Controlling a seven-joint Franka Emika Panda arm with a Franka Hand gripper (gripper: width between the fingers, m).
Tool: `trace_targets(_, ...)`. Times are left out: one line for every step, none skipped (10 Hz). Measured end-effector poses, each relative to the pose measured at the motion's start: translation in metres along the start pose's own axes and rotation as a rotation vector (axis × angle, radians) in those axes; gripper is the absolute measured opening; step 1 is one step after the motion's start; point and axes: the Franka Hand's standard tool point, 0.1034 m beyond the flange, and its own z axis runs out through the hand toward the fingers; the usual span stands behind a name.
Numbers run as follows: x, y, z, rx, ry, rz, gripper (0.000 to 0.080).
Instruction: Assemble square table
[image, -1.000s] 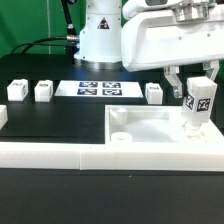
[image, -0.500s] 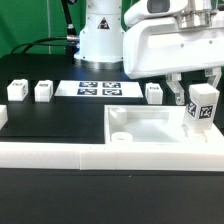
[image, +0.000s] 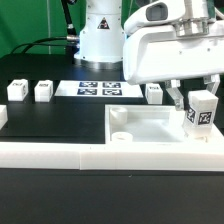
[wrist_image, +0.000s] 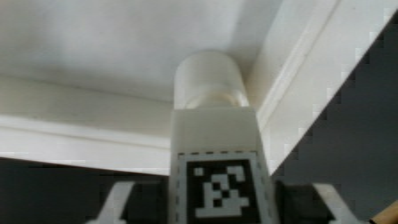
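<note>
The gripper (image: 201, 104) is clamped on one leg block (image: 203, 114), with the tag facing the exterior camera. The block's long axis stands near upright with a slight tilt. Directly beneath lies the square slab (image: 150, 124), at its corner on the exterior view's right. Whether the block touches the slab cannot be determined. The receiving corner hole is judged to be below, hidden by the block.

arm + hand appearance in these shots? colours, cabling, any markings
The arm is made of glossy white rounded shells. The hand has a boxy white housing and two slim light grey fingers. A black cable loops behind the base. A warning-triangle label is visible on the arm's base.
</note>
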Motion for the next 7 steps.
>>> trace_targets(-0.0004, -0.0001, -0.0001, -0.003, 0.011, 0.000, 0.0290)
trace_targets(-0.0006, -0.0003, -0.0002, -0.004, 0.013, 0.000, 0.0290)
trace_targets(-0.0004, -0.0002, -0.0002, -0.004, 0.013, 0.000, 0.0290)
trace_targets(-0.0004, -0.0002, -0.0002, -0.004, 0.013, 0.000, 0.0290)
trace_targets(-0.0004, -0.0002, -0.0002, -0.004, 0.013, 0.000, 0.0424)
trace_targets(-0.0004, -0.0002, -0.0002, -0.004, 0.013, 0.000, 0.0424)
trace_targets(-0.0004, -0.0002, -0.0002, -0.004, 0.013, 0.000, 0.0558)
